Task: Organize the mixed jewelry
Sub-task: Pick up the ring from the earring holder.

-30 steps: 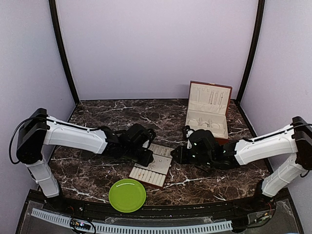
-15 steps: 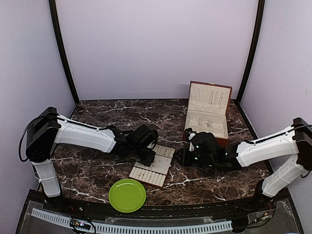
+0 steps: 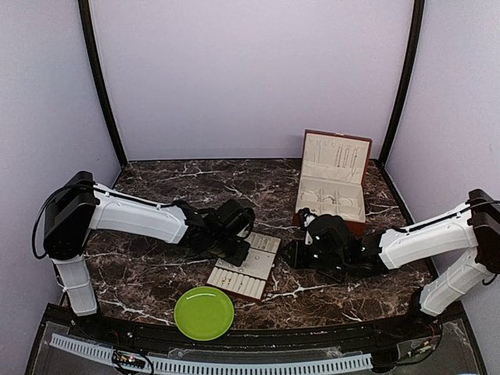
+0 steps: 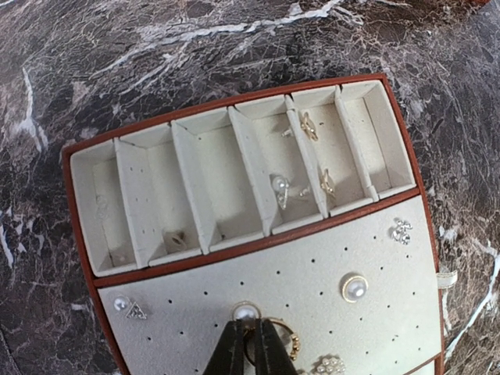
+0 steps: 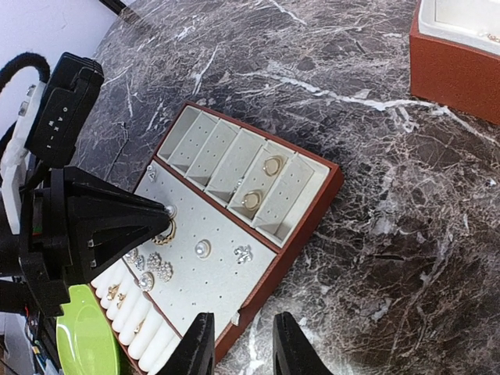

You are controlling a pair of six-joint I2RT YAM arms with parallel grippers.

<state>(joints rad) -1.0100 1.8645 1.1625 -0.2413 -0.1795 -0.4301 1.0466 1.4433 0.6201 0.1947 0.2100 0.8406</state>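
Dark marble bench [image 3: 156, 273], lilac walls; jewelry [image 4: 354, 287] sits in the tray [image 4: 234, 105], w/ studs on the dotted pad and a few pcs in the slots. My L gripper [image 4: 250, 332] is pinched on a pearl hoop [image 4: 244, 312] on the pad. My R gripper [image 5: 244, 348] hangs just beside the tray's right edge, fingers apart, nothing btwn. Open box [image 3: 332, 183] at back, plate [image 3: 204, 312] near me.

- Table [image 3: 156, 180]: dark brown marble pattern, white veins.
- Tray [image 4: 375, 312]: cream lining, reddish-brown rim.
- Plate [image 3: 204, 312]: bright green.
- Box [image 3: 316, 152]: reddish-brown outside, cream inside.
- Jewelry [image 4: 354, 287]: gold and pearl white.
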